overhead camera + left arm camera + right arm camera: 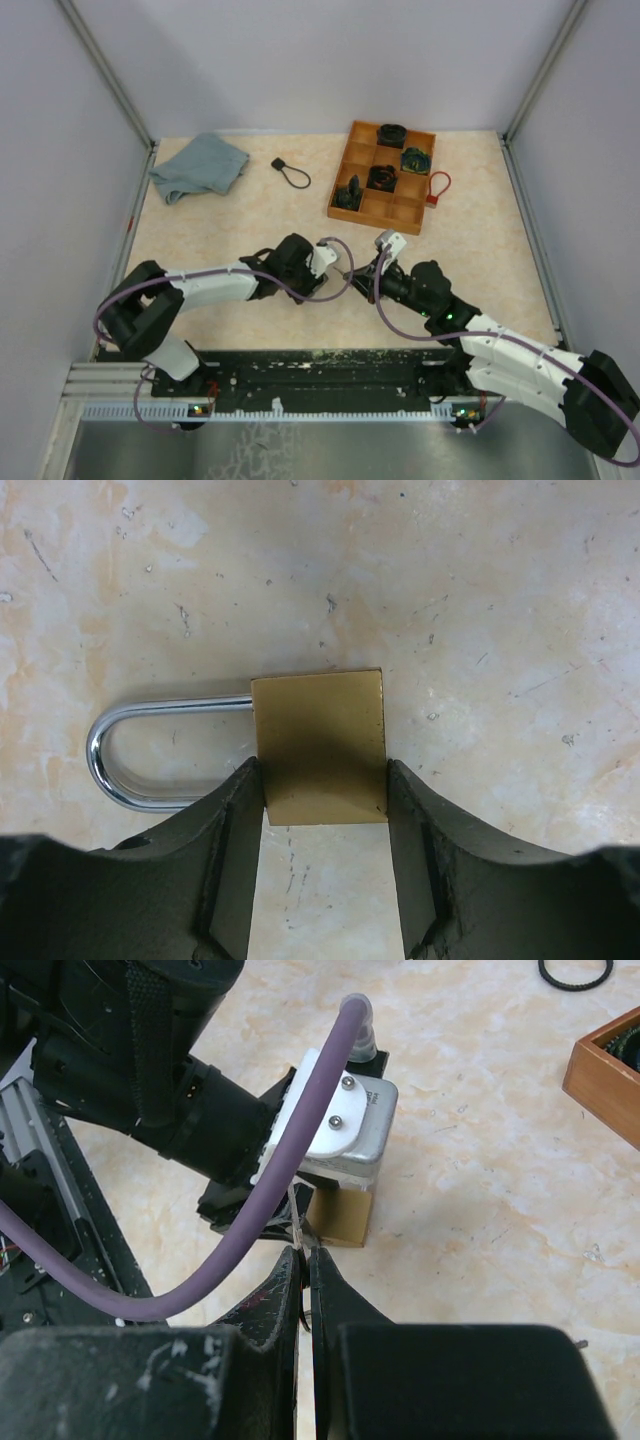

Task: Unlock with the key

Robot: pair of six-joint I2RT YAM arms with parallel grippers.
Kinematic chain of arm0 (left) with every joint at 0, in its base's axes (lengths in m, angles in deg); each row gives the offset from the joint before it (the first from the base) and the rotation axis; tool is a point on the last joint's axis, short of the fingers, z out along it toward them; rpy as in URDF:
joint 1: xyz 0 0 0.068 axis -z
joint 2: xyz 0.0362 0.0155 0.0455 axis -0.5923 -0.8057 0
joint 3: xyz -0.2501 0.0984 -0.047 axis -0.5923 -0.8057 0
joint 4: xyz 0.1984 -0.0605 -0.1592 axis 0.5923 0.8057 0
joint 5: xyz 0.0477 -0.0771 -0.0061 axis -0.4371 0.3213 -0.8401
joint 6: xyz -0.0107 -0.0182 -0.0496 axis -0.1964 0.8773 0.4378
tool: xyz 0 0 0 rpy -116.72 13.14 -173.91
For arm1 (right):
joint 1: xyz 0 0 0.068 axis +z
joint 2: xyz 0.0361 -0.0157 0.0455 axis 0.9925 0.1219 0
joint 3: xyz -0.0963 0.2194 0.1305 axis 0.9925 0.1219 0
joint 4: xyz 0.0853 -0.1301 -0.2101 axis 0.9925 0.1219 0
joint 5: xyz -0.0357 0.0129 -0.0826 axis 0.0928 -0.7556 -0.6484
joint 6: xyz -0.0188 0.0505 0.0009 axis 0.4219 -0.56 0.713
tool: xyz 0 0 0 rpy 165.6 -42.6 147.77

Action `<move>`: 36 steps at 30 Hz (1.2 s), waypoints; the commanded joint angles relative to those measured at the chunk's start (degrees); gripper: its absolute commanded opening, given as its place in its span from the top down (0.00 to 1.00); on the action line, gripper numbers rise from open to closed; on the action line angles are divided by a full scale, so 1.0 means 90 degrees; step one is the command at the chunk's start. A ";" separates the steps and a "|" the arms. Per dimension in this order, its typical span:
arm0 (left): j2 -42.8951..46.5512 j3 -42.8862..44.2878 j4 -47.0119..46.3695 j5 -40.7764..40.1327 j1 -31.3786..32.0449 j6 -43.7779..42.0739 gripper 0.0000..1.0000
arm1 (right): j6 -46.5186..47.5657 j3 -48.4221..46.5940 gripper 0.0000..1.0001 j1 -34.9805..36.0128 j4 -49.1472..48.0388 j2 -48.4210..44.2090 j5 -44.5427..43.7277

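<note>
The gold lock (320, 730) lies on the desk (480, 600) between the two arms. The left hand (323, 780) holds it, one finger pressed on each side. Its silver loop (105, 745) sticks out sideways. The right hand (306, 1260) is pinched shut on the thin key (297, 1222), which points at the lock.

A purple cable (270, 1190) hangs beside the key (298, 1222), near the padlock (340, 1218). The left gripper (325, 772) blocks the padlock's sides. Open table (480, 1160) lies to the right.
</note>
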 commanded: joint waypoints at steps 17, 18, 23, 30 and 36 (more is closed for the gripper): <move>0.2337 -0.1804 -0.3218 -0.0325 0.0029 0.1347 0.63 | -0.0948 -0.0935 1.00 -0.0029 0.0971 0.0518 0.0289; 0.2503 -0.2060 -0.3642 -0.0346 0.0034 0.1328 0.65 | -0.1017 -0.1025 1.00 -0.0029 0.1079 0.0606 0.0300; 0.2942 -0.2898 -0.5231 -0.0134 0.0032 0.1047 0.72 | -0.1355 -0.1197 1.00 -0.0019 0.1160 0.0886 0.0579; 0.3087 -0.3452 -0.6623 0.0127 0.0042 0.0781 0.75 | -0.1715 -0.1302 1.00 0.0095 0.0822 0.1403 0.0868; 0.3140 -0.3638 -0.7284 0.0346 0.0041 0.0483 0.77 | -0.1971 -0.1177 1.00 0.0195 0.0292 0.1613 0.0900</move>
